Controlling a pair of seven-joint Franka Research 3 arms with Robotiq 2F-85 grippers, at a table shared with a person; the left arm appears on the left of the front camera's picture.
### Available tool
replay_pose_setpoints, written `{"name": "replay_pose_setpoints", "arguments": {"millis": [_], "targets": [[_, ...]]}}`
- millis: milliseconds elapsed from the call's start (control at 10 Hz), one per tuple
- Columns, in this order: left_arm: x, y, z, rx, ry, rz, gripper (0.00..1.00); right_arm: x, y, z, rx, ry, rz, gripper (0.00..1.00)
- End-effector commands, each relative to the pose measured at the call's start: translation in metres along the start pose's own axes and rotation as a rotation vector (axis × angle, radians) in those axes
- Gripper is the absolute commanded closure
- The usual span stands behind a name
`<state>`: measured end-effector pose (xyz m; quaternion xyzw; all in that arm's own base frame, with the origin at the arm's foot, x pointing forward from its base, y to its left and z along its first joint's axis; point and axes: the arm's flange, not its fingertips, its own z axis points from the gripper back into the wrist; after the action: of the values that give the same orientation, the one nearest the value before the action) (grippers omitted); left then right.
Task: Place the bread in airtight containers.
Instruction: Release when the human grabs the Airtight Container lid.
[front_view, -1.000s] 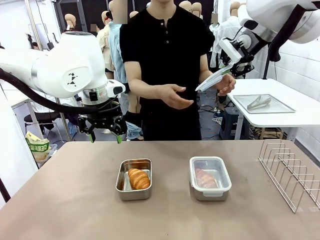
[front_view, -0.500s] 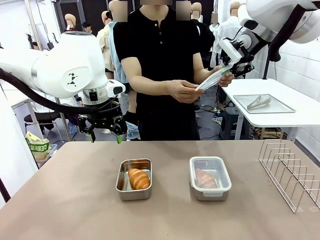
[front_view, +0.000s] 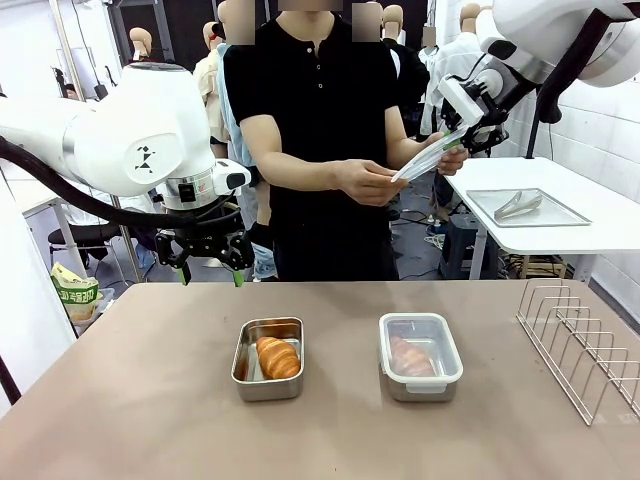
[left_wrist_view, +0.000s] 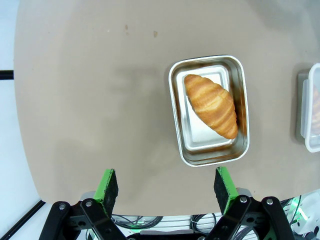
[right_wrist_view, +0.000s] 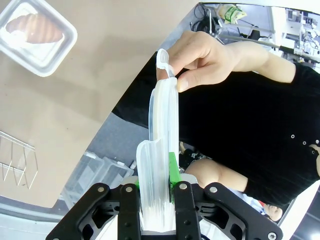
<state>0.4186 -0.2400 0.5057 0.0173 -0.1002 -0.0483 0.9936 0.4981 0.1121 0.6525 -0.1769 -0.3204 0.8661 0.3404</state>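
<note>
Brown table (front_view: 150, 400) w/ ridged golden croissant (front_view: 277, 357) in lidless steel tin (front_view: 267, 385); left hand (front_view: 210, 272) wide open, empty; right hand (right_wrist_view: 156, 192) clamped on lid (right_wrist_view: 160, 150)

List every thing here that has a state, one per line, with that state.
Left tin: open, a croissant lying in it.
Right tin: lidded, a croissant inside.
Loose lid: off the tins, pinched at one end by the right hand, a person's fingers on the other end.
Left hand: open, holding nothing, above the table.
Right hand: shut on the lid.
</note>
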Motion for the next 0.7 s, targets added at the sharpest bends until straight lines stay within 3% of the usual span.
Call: {"name": "replay_pose_setpoints", "arguments": {"millis": [0, 600], "targets": [[0.0006, 0.0023, 0.0018, 0.004, 0.002, -0.003, 0.00, 0.0013, 0.0005, 0.0022, -0.004, -0.003, 0.000, 1.00], [0.0006, 0.0023, 0.0018, 0.004, 0.002, -0.003, 0.00, 0.0003, -0.0001, 0.0000, 0.000, -0.001, 0.001, 1.00]]}}
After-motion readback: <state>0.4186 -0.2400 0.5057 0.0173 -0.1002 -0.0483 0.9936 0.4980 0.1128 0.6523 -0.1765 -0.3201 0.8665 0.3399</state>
